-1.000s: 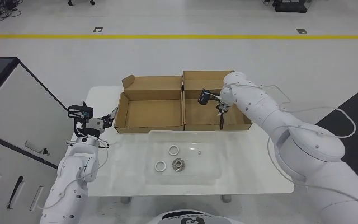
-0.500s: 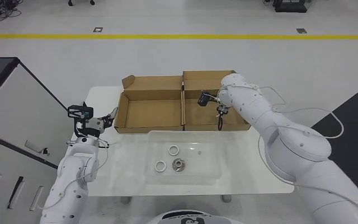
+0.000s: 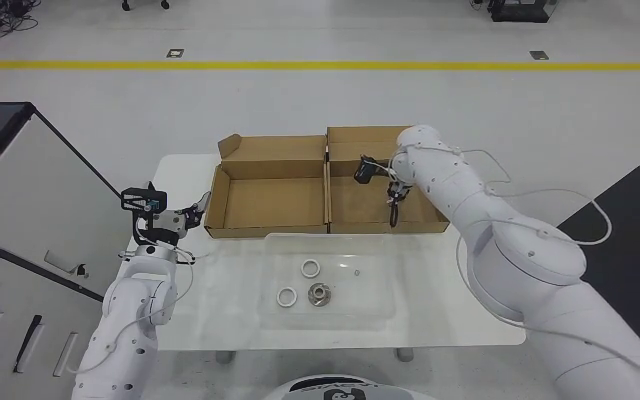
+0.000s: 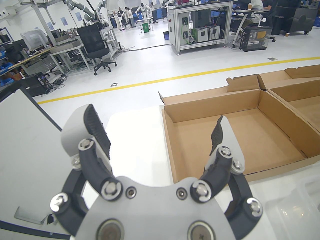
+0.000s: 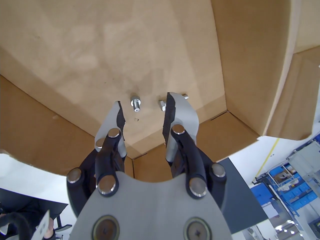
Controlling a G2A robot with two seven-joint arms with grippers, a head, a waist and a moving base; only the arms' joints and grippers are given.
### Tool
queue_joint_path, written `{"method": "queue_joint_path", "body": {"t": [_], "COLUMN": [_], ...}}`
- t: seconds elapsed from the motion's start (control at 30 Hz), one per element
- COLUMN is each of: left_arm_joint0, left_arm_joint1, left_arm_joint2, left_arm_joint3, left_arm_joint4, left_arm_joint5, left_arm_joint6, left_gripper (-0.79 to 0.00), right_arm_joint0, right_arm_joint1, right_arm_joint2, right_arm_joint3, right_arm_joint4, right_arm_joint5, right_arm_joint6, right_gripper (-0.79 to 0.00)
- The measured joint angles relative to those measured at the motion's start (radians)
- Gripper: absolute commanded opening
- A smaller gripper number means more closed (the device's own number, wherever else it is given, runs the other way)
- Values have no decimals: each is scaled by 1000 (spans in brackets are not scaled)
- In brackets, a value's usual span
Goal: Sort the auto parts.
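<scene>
Two open cardboard boxes stand side by side at the table's back, the left box (image 3: 268, 198) and the right box (image 3: 345, 205). My right gripper (image 3: 393, 215) hangs open inside the right box, just above its floor. Two silver bolts lie below it: one bolt (image 5: 135, 103) between the fingers, a second bolt (image 5: 162, 105) partly hidden behind a finger. A clear tray (image 3: 370, 295) in front of the boxes holds two white rings (image 3: 311, 268) (image 3: 287, 297), a metal hub-like part (image 3: 320, 293) and a small piece (image 3: 356, 268). My left gripper (image 4: 160, 131) stands open beside the left box's outer wall.
The boxes' raised flaps (image 3: 232, 147) and walls (image 5: 250, 41) rise around the right gripper. A white panel (image 3: 55, 185) stands at the table's left. The table's front right corner (image 3: 470, 320) is bare.
The right gripper has shifted slightly within the right box; its wrist turned a little. The left arm has not moved.
</scene>
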Motion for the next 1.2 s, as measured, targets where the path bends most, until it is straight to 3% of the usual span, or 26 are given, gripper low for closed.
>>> {"method": "queue_joint_path", "body": {"t": [0.4, 0.7, 0.93, 1.2], "left_arm_joint0": [0, 0, 0, 0], "left_arm_joint1": [0, 0, 0, 0], "left_arm_joint2": [0, 0, 0, 0], "left_arm_joint3": [0, 0, 0, 0], "left_arm_joint4": [0, 0, 0, 0], "left_arm_joint5": [0, 0, 0, 0], "left_arm_joint6": [0, 0, 0, 0], "left_gripper": [0, 0, 0, 0], "right_arm_joint0": [86, 143, 130, 84], "right_arm_joint1": [21, 65, 133, 280], "right_arm_joint2": [42, 83, 86, 90], "right_arm_joint3": [-10, -127, -356, -772], "right_arm_joint4": [7, 39, 86, 215], "right_arm_joint5": [-127, -231, -169, 11], "right_arm_joint6": [-43, 11, 74, 255], "right_gripper": [0, 0, 0, 0]}}
